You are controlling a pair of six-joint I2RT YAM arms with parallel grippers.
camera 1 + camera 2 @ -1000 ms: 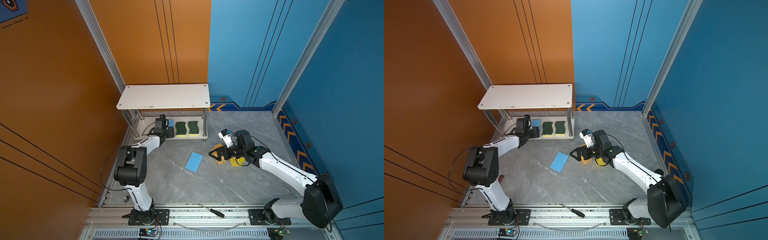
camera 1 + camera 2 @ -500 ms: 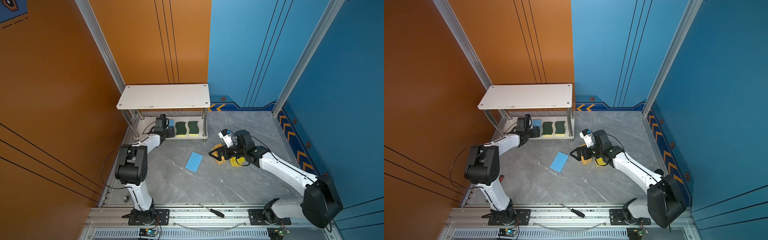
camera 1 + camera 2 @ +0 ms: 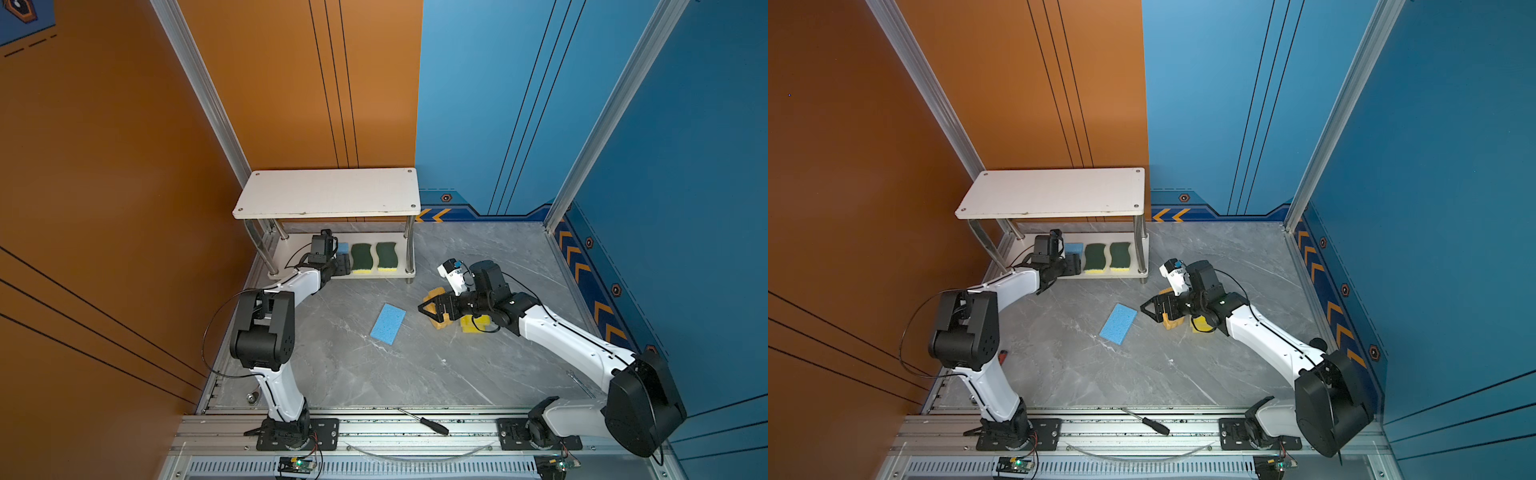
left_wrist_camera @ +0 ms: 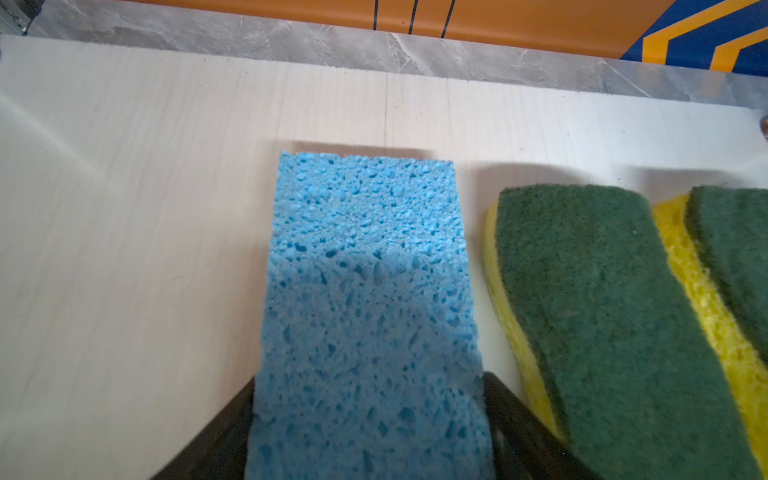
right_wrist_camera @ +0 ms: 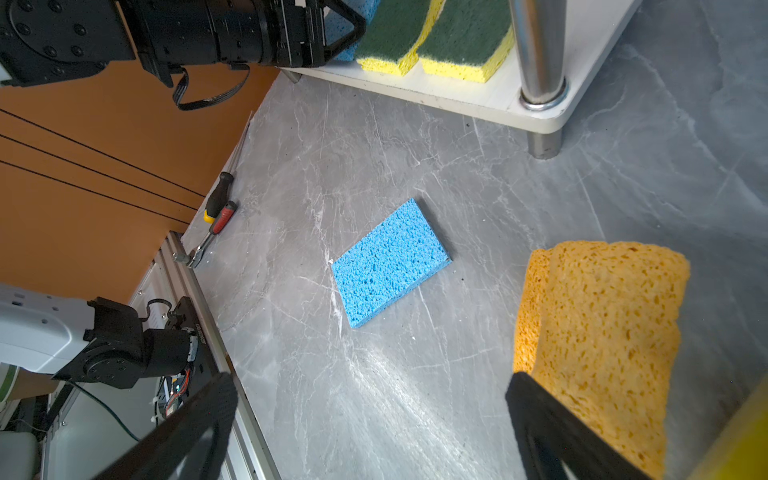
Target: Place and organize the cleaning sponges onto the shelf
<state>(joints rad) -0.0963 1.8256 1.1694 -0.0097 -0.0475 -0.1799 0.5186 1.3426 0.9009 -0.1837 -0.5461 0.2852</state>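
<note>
My left gripper (image 3: 341,266) flanks blue sponge (image 3: 343,248), flat on shelf (image 3: 328,195) lower board, centre-left in top view, beside green pair (image 3: 362,257) for neat row. I can't tell whether it's pinching. Right gripper (image 3: 430,309) spread beside orange sponge (image 3: 440,325), right of centre.

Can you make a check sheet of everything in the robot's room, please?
Surface: grey marbled tabletop.
Job's things: shelf top board bare; lower board holds two green sponges and the shelved blue sponge. A loose blue sponge, orange sponges and yellow sponges lie on the tabletop.
Clutter: screwdriver on the front rail; hand tools by the orange wall.
Grippers: left gripper straddles the shelved blue sponge, grip unclear; right gripper open beside the orange sponges.
Cables: black cable loops beside the left arm.
Surroundings: orange wall, blue wall.
</note>
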